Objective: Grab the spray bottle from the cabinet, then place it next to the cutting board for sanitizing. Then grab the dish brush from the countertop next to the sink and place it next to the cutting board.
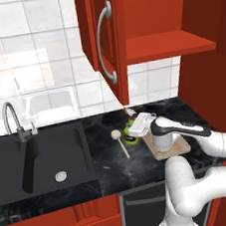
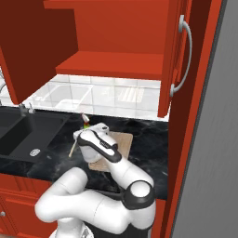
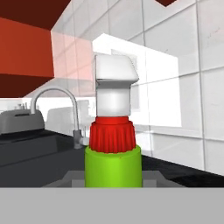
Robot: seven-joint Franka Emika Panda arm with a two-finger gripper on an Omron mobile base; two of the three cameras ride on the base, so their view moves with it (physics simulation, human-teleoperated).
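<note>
My end effector (image 1: 135, 130) grips the bottle (image 1: 131, 133), standing on the table (image 1: 106, 161) between brush (image 1: 120, 142) and board (image 1: 168, 149).

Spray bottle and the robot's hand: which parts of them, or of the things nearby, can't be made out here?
- Gripper: in both base views the white hand covers its fingers, so whether they clamp the spray bottle cannot be told.
- Spray bottle body: in the hand view it is cut off by the bottom edge; in the left base view the hand hides its upper right part.
- Cutting board: the arm covers much of it.
- Dish brush: too small for detail.
</note>
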